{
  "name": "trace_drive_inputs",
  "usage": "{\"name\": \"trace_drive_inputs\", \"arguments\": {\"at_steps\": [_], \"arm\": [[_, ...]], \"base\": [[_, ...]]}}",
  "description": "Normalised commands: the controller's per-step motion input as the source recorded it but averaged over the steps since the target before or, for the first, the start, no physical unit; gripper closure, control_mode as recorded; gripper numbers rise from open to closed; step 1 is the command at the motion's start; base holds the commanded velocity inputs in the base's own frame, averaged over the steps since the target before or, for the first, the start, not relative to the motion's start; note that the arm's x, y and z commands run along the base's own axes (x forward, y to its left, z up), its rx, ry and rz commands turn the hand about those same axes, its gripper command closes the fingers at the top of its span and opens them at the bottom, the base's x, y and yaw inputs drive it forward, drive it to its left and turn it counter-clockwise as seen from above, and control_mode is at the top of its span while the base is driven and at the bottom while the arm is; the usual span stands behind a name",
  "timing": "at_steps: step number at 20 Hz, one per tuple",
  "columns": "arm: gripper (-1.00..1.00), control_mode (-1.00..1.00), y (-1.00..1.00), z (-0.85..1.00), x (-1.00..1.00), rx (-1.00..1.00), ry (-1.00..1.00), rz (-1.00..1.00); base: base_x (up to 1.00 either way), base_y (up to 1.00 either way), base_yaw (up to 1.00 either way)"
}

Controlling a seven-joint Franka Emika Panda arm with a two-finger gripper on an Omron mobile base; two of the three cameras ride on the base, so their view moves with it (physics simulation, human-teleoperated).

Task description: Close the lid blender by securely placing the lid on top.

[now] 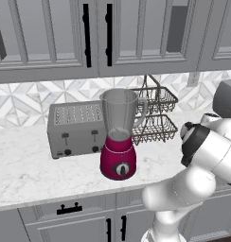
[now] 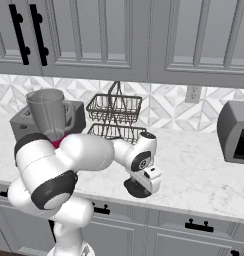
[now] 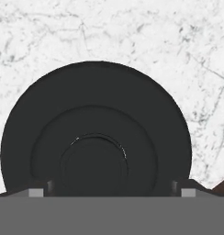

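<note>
The lid (image 3: 95, 137), a round black disc with a raised centre knob, lies flat on the marble counter (image 3: 146, 36). My gripper (image 3: 111, 190) hangs close above it, open, with one dark fingertip (image 3: 36, 190) at each side of the knob. In the right base view the gripper (image 2: 144, 187) points down at the lid (image 2: 133, 190) near the counter's front edge. The blender (image 1: 119, 142) stands to the left, with a magenta base, a black dial and a clear jar (image 2: 46, 112) open at the top.
A silver toaster (image 1: 75, 127) stands just left of and behind the blender. A two-tier wire basket (image 2: 114, 117) is at the backsplash. A grey appliance (image 2: 236, 132) sits at the far right. Upper cabinets (image 1: 112, 33) hang above the counter.
</note>
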Motion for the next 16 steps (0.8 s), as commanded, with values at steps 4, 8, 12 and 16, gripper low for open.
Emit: {"name": "trace_drive_inputs", "arguments": {"at_steps": [4,8,12,16], "arm": [[-1.0,-1.0,0.0,-0.07,0.19,0.0,-0.04,0.0],[-1.0,-1.0,0.0,-0.01,0.2,0.0,0.0,0.0],[-1.0,-1.0,0.0,-0.09,0.1,0.0,0.0,0.0],[-1.0,-1.0,0.0,-0.17,0.06,0.0,0.0,0.0]], "base": [[0.0,0.0,0.0],[0.0,0.0,0.0],[0.0,0.0,0.0],[0.0,0.0,0.0]]}}
